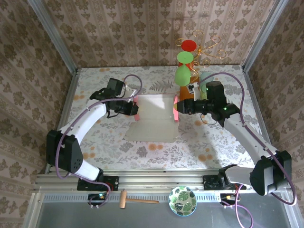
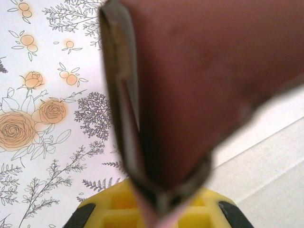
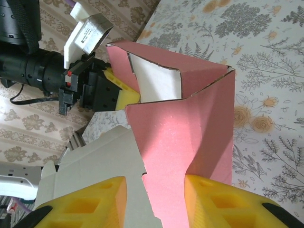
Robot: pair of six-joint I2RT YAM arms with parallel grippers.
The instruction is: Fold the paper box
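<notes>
Left tool (image 1: pixel 133 109) is clenching the pink left flap of the paper box (image 1: pixel 154 124), with the flap pinched upright between its yellow fingers (image 2: pixel 111 211). Right tool (image 1: pixel 179 107) is straddling the opposite pink side wall, with one yellow finger (image 3: pixel 88 204) on each side of it. I cannot tell whether it is actually squeezing the wall.

Nearest me, on the grey ledge in front of the arm bases, a wooden mallet (image 1: pixel 135 201) and a green leaf-patterned bowl (image 1: pixel 183 200) are lying side by side, well apart from the work.

Both arms are rising from the near edge and bowing outward. The left elbow is swinging wide to the left and its forearm is angling in to the right. The right arm is mirroring it, and its wrist is pointing left toward the box. The two tools are facing each other across the box at about the same depth.

The box is lying in the middle of the floral tabletop (image 1: pixel 95 137), directly between the tools, with its pale inner side facing up. Its near panel is resting flat, while the two pink side flaps are standing up at the tools.

Beyond the right tool, at the far edge, a wire stand with red and green discs (image 1: pixel 186 61) is standing against the wall.
</notes>
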